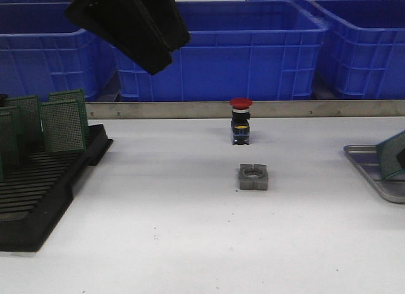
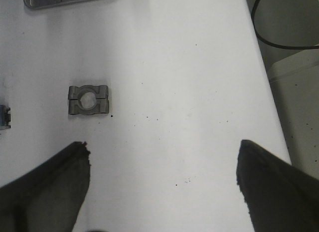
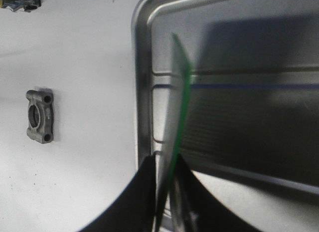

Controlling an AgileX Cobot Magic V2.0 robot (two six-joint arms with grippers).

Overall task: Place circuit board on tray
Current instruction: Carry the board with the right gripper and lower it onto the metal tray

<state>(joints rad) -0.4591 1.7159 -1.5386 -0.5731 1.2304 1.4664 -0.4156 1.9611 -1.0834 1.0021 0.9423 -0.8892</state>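
The silver-grey metal tray (image 1: pixel 370 171) lies at the table's right edge; its rim and ribbed floor fill the right wrist view (image 3: pixel 142 82). My right gripper (image 3: pixel 167 162) is shut on a green circuit board (image 3: pixel 180 97), held edge-on and tilted over the tray near its rim. In the front view the board (image 1: pixel 390 156) shows at the far right above the tray. My left gripper (image 2: pixel 162 157) is open and empty, high above the table; its arm (image 1: pixel 130 22) shows at the top left of the front view.
A black slotted rack (image 1: pixel 38 186) with several green boards (image 1: pixel 63 124) stands at the left. A grey metal clamp block (image 1: pixel 253 177) and a red-capped push button (image 1: pixel 241 120) sit mid-table. Blue bins (image 1: pixel 253 47) line the back behind a metal rail.
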